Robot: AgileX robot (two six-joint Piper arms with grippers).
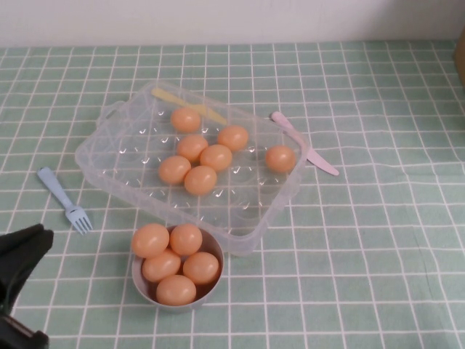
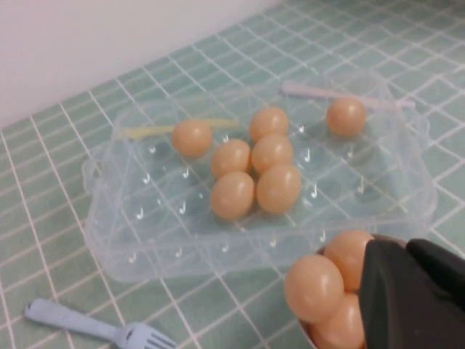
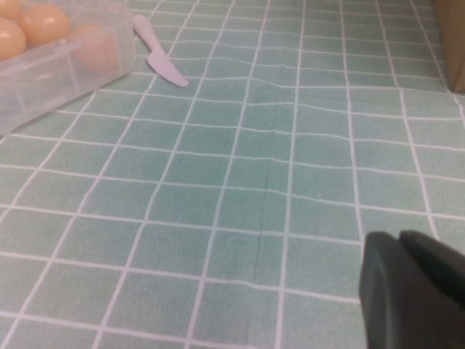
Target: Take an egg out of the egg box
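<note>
The clear plastic egg box (image 1: pixel 94 156) lies in the middle of the table with several orange-tan eggs (image 1: pixel 200 179) in its cups; one egg (image 1: pixel 280 158) sits apart near its right end. My left gripper (image 1: pixel 40 236) is shut and empty, raised at the near left, apart from the box. In the left wrist view the left gripper (image 2: pixel 407 249) hangs beside the bowl eggs (image 2: pixel 314 287), with the box (image 2: pixel 109 240) beyond. My right gripper (image 3: pixel 399 236) is shut and empty over bare cloth, right of the box (image 3: pixel 43 80); it is outside the high view.
A small grey bowl (image 1: pixel 218 251) holding several eggs stands at the box's near edge. A blue fork (image 1: pixel 65 200) lies left of the box, a pink knife (image 1: pixel 305 145) at its right end, and a yellow knife (image 1: pixel 185 102) at its far side. A brown object (image 3: pixel 450 43) sits far right.
</note>
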